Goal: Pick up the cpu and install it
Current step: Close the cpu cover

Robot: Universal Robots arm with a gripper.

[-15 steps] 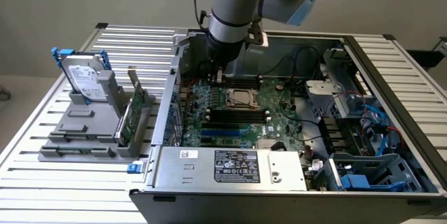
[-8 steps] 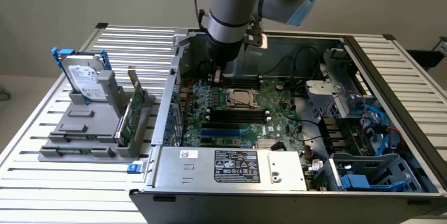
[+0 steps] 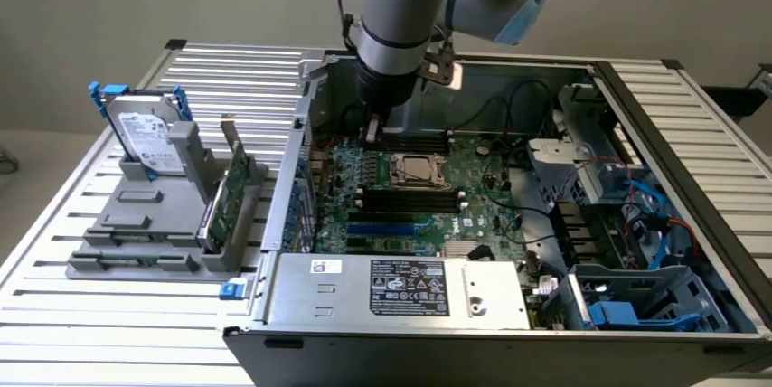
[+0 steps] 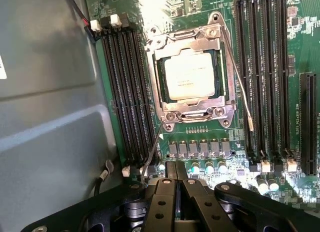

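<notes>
Silvery with a pale rim, the one cpu [image 4: 190,76] I count lies flat inside the socket frame [image 4: 152,71] on the green motherboard [image 4: 300,56]. I cannot read its faint print, nor the white label on the single hard drive [image 3: 151,141] standing in the grey rack [image 3: 145,224]. My gripper [image 4: 175,174] hangs over the board near the socket, fingers pressed together, holding nothing.

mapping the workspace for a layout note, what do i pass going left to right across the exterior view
hard drive → green card → cpu → blue plastic cage
</notes>
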